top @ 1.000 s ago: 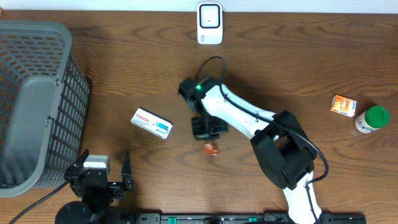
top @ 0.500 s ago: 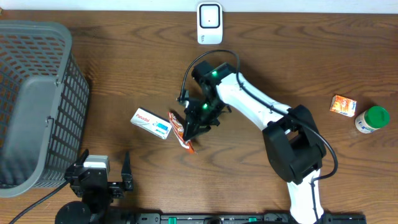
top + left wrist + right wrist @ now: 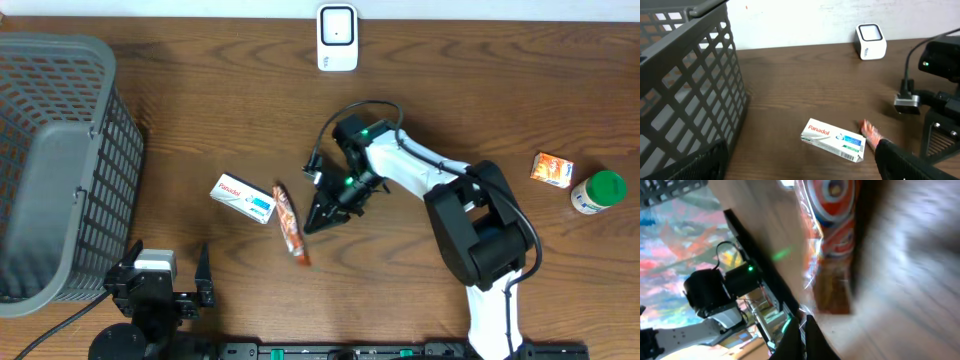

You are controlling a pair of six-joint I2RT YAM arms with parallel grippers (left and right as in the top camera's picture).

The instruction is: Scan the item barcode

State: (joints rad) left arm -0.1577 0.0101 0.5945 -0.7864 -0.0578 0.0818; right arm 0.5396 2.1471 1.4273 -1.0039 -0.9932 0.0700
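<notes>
An orange snack packet [image 3: 290, 224] hangs slanted over the wooden table just right of a white Panadol box [image 3: 243, 198]. My right gripper [image 3: 312, 224] is shut, its tips at the packet's right edge and pinching the clear crinkled seal. In the blurred right wrist view the packet [image 3: 832, 230] stretches away from the closed fingertips of that gripper [image 3: 807, 325]. The white scanner [image 3: 337, 38] stands at the table's back edge, well away from the packet. My left gripper [image 3: 168, 278] rests open at the front left, holding nothing. The left wrist view shows the Panadol box [image 3: 834, 141], the packet [image 3: 870, 131] and the scanner [image 3: 871, 41].
A large grey mesh basket [image 3: 55, 170] fills the left side. A small orange box [image 3: 551, 169] and a green-capped white bottle [image 3: 598, 192] sit at the far right. The right arm [image 3: 440, 190] stretches across the middle of the table.
The right gripper swung left with the packet, then drew back right. The packet now hangs from the gripper by the Panadol box. The left arm stayed still.
</notes>
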